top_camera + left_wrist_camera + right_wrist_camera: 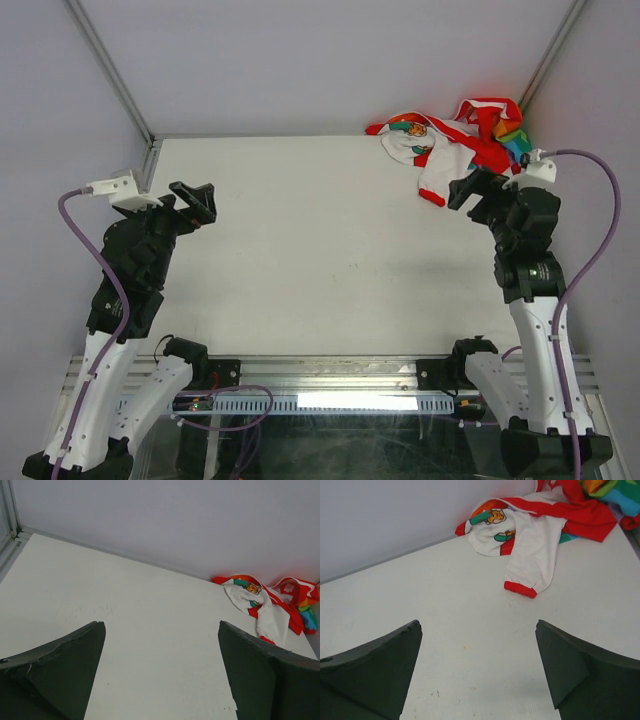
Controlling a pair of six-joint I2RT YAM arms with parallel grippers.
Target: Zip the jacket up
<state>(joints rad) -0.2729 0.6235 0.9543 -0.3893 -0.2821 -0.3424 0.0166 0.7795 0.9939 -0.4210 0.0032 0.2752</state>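
Showing jacket, red cuff closest, right wrist

The top external camera looks down from above and behind the arm bases, far enough off to take in the whole table. The left wrist camera sits low and close behind the left gripper's fingers, and the right wrist camera behind the right gripper's fingers. Both face across the tabletop to the back wall. All three views share the jacket at the table's one o'clock corner.
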